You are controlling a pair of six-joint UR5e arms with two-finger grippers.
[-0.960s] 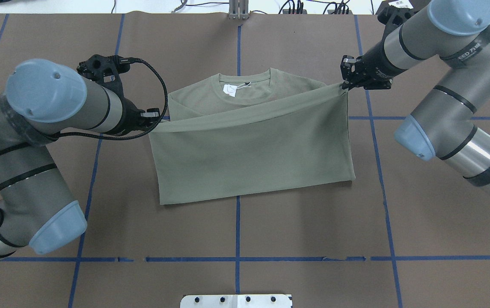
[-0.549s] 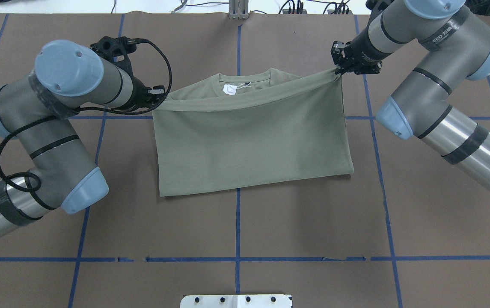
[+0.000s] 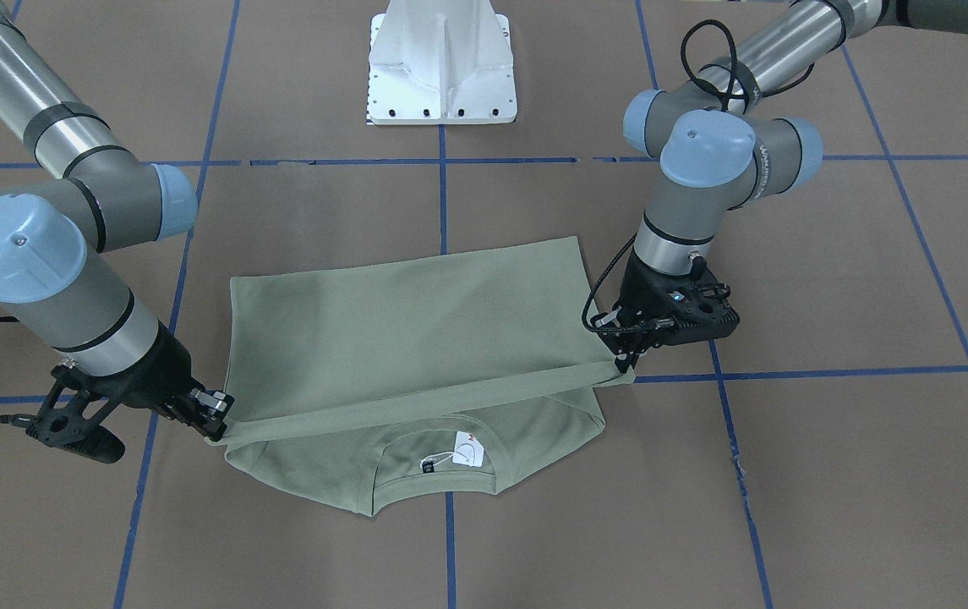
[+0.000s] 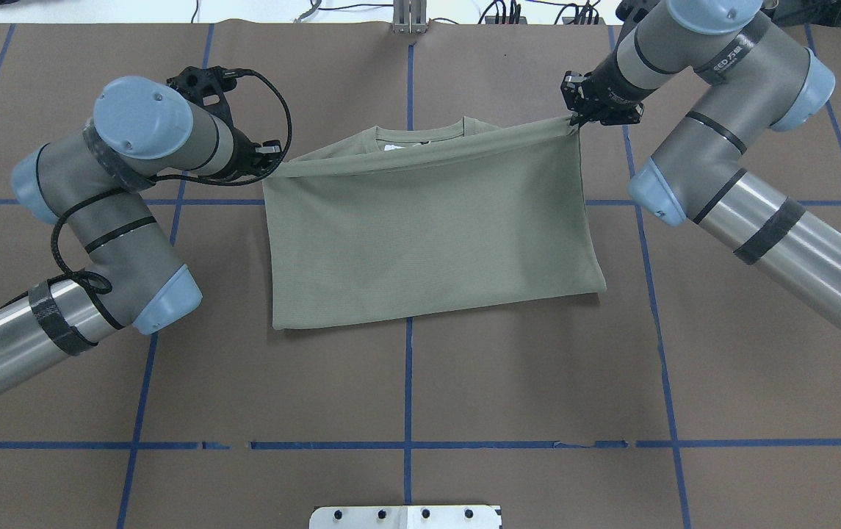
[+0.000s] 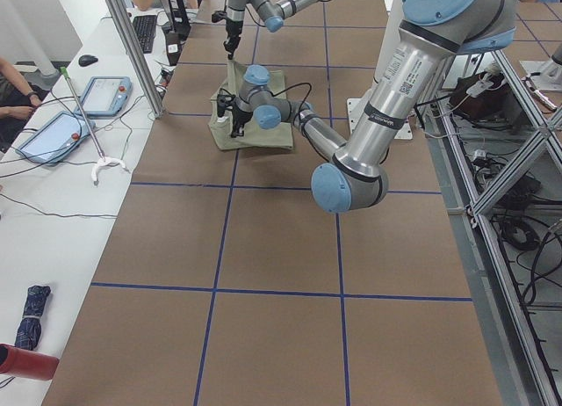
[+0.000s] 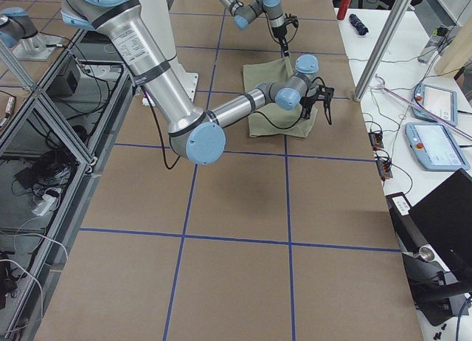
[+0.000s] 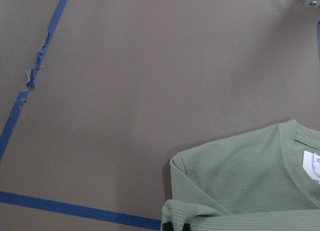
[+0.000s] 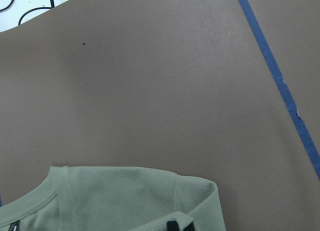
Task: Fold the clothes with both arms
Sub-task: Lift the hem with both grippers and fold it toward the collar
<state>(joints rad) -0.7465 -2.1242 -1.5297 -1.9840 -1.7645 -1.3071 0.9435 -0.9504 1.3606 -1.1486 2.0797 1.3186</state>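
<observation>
Left gripper is pressed together on one end of the sage-green knit shirt's lifted edge; right gripper is clamped the same way on the other end; both pinches sit just off the cloth's outer corners, with the arms angled away to either side. Between them the lifted edge runs nearly straight, sagging a little in the middle and raised above the layer below; in the front-facing view it stops short of the collar and the white tag, which stay uncovered. The folded edge nearest the robot lies flat on the brown table, slightly skewed to the blue tape lines. Bare table surrounds the shirt on every side: a wide stretch toward the white pedestal base, a narrower strip beyond the collar; both wrist views show mostly open brown surface and tape past the shoulders.
</observation>
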